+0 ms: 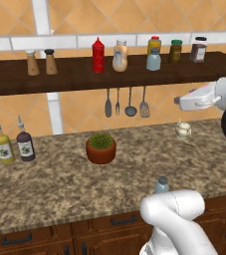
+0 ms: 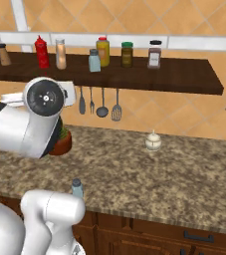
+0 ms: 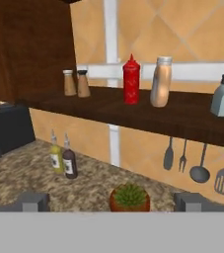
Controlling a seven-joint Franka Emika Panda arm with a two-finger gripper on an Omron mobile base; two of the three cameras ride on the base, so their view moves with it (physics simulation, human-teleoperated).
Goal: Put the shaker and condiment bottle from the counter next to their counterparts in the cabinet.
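The shaker (image 1: 161, 185) on the counter (image 1: 59, 184) is half hidden behind the arm; fingers (image 3: 33, 201) apart, empty.

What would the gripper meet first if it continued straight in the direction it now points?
Probably the front edge of the cabinet board or the tiled wall just under it. In the hand view, the open gripper faces that spot, just below the red squeeze bottle and the condiment bottle. Depth is unclear.
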